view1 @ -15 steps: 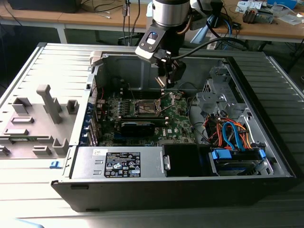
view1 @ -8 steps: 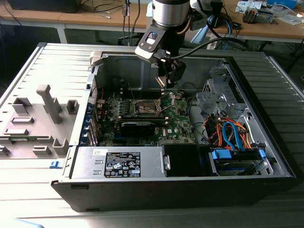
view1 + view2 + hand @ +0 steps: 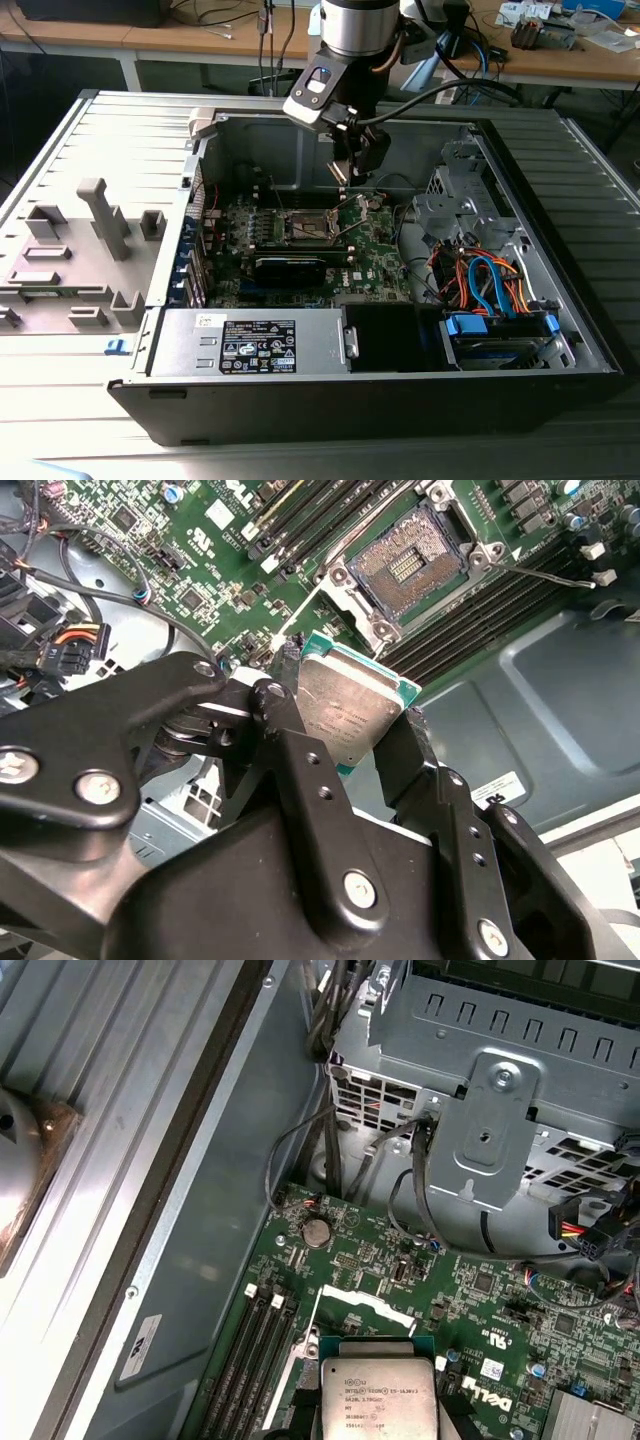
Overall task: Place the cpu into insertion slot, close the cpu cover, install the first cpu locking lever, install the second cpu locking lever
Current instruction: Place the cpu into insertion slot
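Gripper (image 3: 348, 712) is pinching the cpu (image 3: 340, 702) by opposite edges, leaving its underside free for seating; I am holding it above the green board (image 3: 200, 570), apart from the insertion slot (image 3: 408, 565).

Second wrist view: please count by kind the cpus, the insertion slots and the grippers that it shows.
cpu, held in the gripper: 1
insertion slot, open and bare: 1
gripper: 1
Total: 3
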{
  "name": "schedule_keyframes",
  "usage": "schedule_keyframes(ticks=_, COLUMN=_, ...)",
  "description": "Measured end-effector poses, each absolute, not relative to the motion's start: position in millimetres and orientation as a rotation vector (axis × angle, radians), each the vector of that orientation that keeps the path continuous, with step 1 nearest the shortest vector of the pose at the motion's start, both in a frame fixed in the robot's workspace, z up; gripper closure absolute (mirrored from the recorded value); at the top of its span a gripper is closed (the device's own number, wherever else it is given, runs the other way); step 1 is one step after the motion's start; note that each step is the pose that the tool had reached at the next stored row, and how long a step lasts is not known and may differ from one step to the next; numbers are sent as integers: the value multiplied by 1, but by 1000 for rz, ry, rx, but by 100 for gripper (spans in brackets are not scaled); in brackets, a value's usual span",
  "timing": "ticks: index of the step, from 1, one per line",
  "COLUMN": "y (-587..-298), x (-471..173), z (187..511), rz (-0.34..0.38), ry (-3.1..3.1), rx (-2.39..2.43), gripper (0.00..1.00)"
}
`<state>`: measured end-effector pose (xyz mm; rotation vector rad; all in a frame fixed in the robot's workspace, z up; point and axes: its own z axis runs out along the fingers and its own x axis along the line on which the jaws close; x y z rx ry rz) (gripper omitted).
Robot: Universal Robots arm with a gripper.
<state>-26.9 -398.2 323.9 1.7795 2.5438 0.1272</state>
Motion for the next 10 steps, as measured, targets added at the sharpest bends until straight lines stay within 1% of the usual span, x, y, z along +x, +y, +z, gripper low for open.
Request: schedule_keyframes(ticks=10, y=-398, x=-27, z=324, rz=127, ry=2528, rx=1800, gripper=45)
